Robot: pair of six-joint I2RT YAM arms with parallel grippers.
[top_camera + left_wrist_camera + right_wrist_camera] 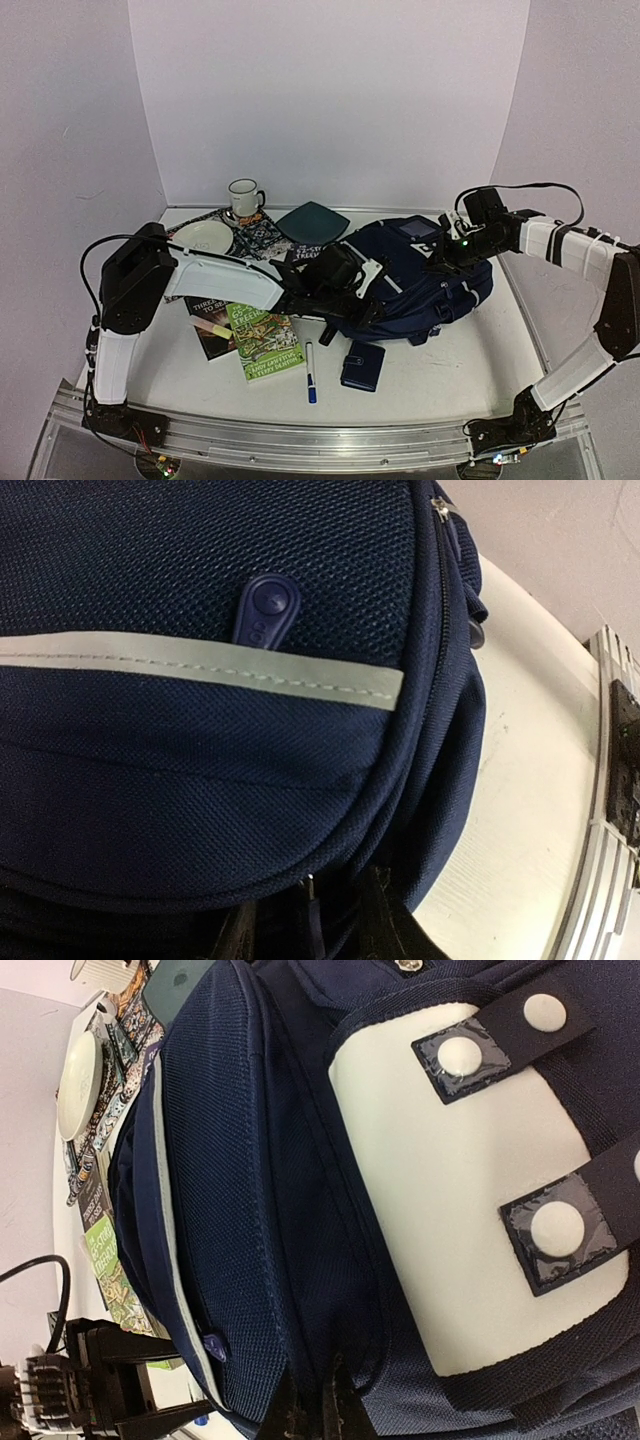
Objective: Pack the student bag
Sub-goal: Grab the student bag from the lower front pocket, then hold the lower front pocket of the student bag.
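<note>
The student bag (420, 275), a large navy backpack, lies on its side right of the table's middle. My left gripper (362, 285) is at its left edge. In the left wrist view the fingers (240, 935) stand partly closed around the bag's (200, 730) lower seam, with a zipper pull (312, 895) between them, under the grey stripe (200, 665). My right gripper (447, 255) is at the bag's far right top. In the right wrist view its fingers (292, 1415) pinch navy fabric of the bag (260, 1210) beside a white panel (450, 1190) with snap tabs.
In front of the bag lie a navy snap wallet (362, 365), a blue pen (310, 372), a green book (262, 340) and a dark book (208, 325). Behind are a white plate (203, 237), a mug (243, 198), a patterned cloth (262, 236) and a teal plate (312, 222).
</note>
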